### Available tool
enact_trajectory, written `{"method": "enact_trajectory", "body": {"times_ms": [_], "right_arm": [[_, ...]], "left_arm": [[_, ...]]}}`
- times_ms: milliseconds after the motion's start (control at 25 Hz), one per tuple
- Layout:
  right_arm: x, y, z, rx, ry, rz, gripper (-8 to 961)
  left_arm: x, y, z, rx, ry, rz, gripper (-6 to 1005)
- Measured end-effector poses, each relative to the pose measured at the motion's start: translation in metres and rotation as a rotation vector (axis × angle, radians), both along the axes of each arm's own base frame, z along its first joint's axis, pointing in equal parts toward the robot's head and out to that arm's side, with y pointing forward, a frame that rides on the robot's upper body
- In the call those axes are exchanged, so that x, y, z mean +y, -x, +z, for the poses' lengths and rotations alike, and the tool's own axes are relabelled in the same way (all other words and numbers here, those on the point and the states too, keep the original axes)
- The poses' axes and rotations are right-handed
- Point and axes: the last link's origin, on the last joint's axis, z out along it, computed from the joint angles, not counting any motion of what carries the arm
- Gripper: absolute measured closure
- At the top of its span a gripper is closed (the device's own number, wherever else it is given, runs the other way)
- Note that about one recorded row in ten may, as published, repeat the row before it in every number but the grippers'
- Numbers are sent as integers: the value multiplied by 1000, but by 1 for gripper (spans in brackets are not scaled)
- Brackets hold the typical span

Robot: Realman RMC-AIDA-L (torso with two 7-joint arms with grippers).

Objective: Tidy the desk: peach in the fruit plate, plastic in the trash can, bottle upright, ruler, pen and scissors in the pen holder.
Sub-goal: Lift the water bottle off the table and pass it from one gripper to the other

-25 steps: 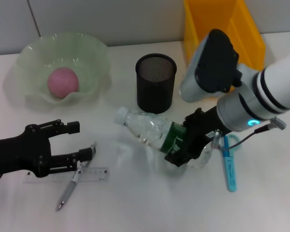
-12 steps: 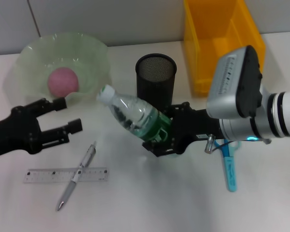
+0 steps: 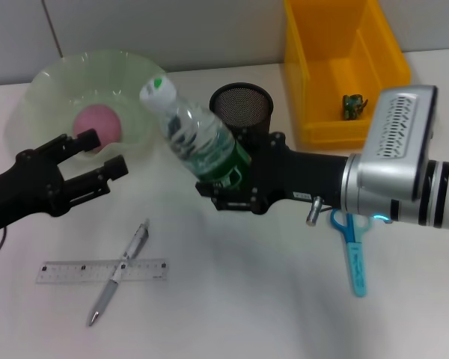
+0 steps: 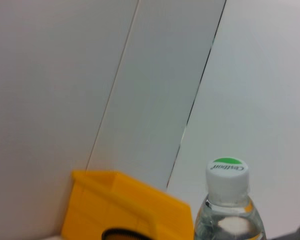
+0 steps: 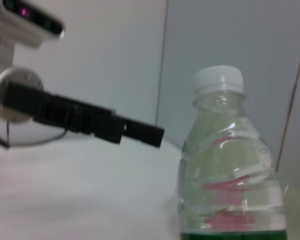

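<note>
We hold the bottle [image 3: 197,134] in our right gripper [image 3: 232,179], clenched around its green label, and the black fingers hide the bottle's bottom end. The bottle leans with its white cap up toward the far left, lifted off the worktop [image 3: 232,299]. It partly covers the near left side of the black mesh pen holder [image 3: 243,112] behind it.

Our left gripper [image 3: 90,161] hangs with its fingers spread and nothing between them, just in front of the fruit plate [image 3: 52,82]. One fingertip covers a bit of the pink peach [image 3: 97,123] lying in the plate.

The ruler [image 3: 101,271] lies flat near us on the left, and the pen [image 3: 120,271] lies across it. The blue scissors [image 3: 353,258] lie on the right, their handles partly tucked under our right arm. Something small and dark sits in the yellow bin [image 3: 337,45], but we cannot tell what it is.
</note>
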Motion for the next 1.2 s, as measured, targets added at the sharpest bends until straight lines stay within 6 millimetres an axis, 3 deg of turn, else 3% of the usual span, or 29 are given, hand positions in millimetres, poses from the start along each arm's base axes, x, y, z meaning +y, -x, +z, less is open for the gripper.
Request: {"method": "enact_trajectory", "body": {"times_ms": [80, 120, 520, 1200], "right_arm": [[0, 0, -1, 40, -26, 16, 185], [0, 0, 0, 56, -38, 26, 185], [-5, 2, -15, 120, -50, 82, 184], [-11, 4, -29, 148, 6, 76, 183]], "left_arm": [[0, 0, 0, 0, 0, 0, 170], [1, -7, -10, -92, 1, 13, 170], [4, -22, -11, -212, 3, -15, 170], [3, -28, -16, -252, -6, -38, 170]]}}
